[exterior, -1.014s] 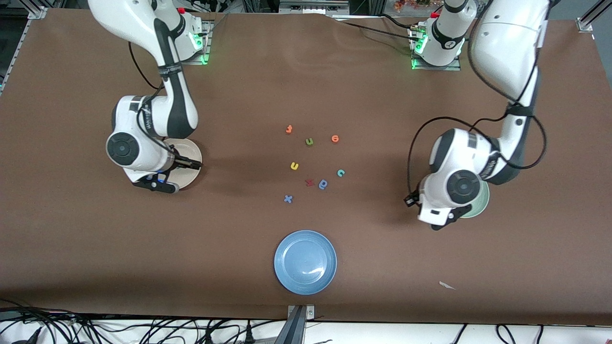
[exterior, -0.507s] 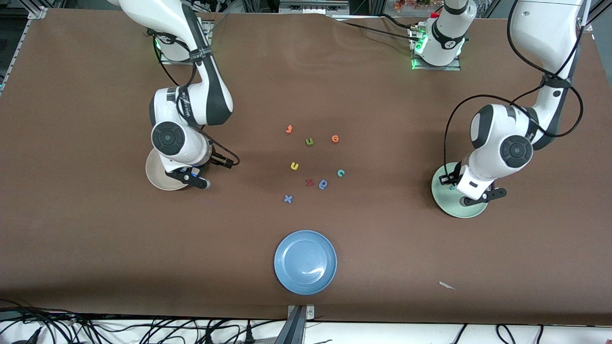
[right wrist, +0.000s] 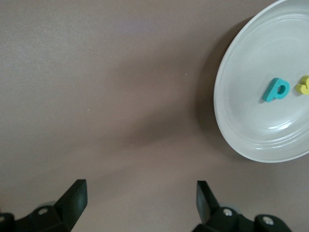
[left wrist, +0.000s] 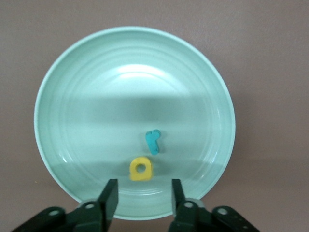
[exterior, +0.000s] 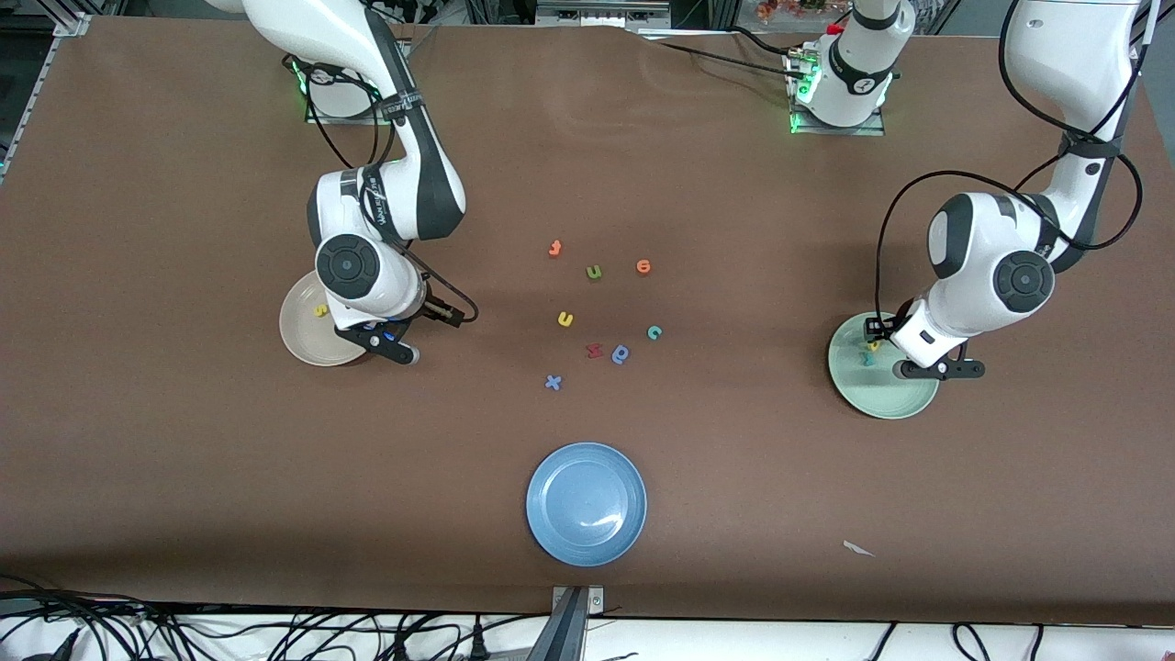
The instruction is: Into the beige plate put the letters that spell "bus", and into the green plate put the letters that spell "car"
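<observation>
The pale green plate (exterior: 879, 400) (left wrist: 120, 96) lies at the left arm's end of the table, with a yellow "a" (exterior: 873, 346) (left wrist: 140, 169) and a teal "r" (exterior: 867, 359) (left wrist: 153, 141) in it. My left gripper (exterior: 938, 369) (left wrist: 143, 200) hangs open over this plate's rim, nothing between its fingers. The beige plate (exterior: 301, 336) (right wrist: 260, 130) holds a yellow "s" (exterior: 320, 310) (right wrist: 304, 85) and a teal "p" (right wrist: 276, 90). My right gripper (exterior: 393, 345) (right wrist: 140, 198) is open over bare table beside it. A yellow "u" (exterior: 565, 319) and teal "c" (exterior: 654, 332) lie mid-table.
Around those two lie an orange "t" (exterior: 554, 248), a green "u" (exterior: 594, 272), an orange "e" (exterior: 643, 267), a red letter (exterior: 594, 350), a blue rounded letter (exterior: 621, 353) and a blue "x" (exterior: 553, 382). A blue plate (exterior: 587, 503) sits nearer the front camera.
My left gripper swung over the green plate, opened and let the yellow "a" drop into it. My right arm drew off the beige plate toward the table's middle, uncovering the "s".
</observation>
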You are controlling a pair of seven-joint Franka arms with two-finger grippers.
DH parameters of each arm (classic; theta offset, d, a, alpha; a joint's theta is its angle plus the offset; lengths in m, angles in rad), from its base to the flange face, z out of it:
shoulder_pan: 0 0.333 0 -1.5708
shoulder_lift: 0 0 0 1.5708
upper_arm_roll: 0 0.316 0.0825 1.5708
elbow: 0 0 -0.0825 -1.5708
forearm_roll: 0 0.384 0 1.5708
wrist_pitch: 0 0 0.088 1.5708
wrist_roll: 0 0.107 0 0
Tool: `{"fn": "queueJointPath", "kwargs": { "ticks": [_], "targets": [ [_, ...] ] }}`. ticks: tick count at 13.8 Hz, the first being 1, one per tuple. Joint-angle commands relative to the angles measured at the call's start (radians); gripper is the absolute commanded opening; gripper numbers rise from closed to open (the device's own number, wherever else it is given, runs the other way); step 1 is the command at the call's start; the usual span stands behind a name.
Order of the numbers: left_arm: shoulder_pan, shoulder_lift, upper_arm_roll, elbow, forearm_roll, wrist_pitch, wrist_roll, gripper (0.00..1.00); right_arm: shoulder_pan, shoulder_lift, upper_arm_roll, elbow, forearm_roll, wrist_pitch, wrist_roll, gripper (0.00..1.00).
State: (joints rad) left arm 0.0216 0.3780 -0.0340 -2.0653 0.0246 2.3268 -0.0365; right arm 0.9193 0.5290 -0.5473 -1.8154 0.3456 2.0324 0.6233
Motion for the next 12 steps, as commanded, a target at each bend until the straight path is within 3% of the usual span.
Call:
{"fn": "queueJointPath", "kwargs": {
  "ticks": [1, 3, 7, 10, 12],
  "targets": [
    [-0.018, -0.018, -0.018, 0.043, 0.021, -0.040, 0.018, 1.00, -0.007, 0.011, 0.009, 0.027, 0.016, -0.009, 0.021, 1.00],
    [-0.058, -0.001, -0.020, 0.060, 0.005, -0.040, -0.044, 1.00, -0.007, 0.011, 0.009, 0.027, 0.016, -0.009, 0.021, 1.00],
    [-0.182, 0.051, -0.082, 0.105, -0.005, -0.012, -0.371, 1.00, 0.003, 0.011, 0.020, 0.033, 0.018, -0.009, 0.058, 1.00],
    [-0.284, 0.103, -0.093, 0.128, -0.002, 0.043, -0.515, 1.00, 0.009, 0.020, 0.087, 0.036, 0.018, 0.073, 0.215, 0.99],
    [-0.337, 0.177, -0.095, 0.216, -0.003, 0.040, -0.589, 1.00, 0.009, 0.037, 0.134, 0.039, 0.022, 0.147, 0.329, 0.99]
  ]
}}
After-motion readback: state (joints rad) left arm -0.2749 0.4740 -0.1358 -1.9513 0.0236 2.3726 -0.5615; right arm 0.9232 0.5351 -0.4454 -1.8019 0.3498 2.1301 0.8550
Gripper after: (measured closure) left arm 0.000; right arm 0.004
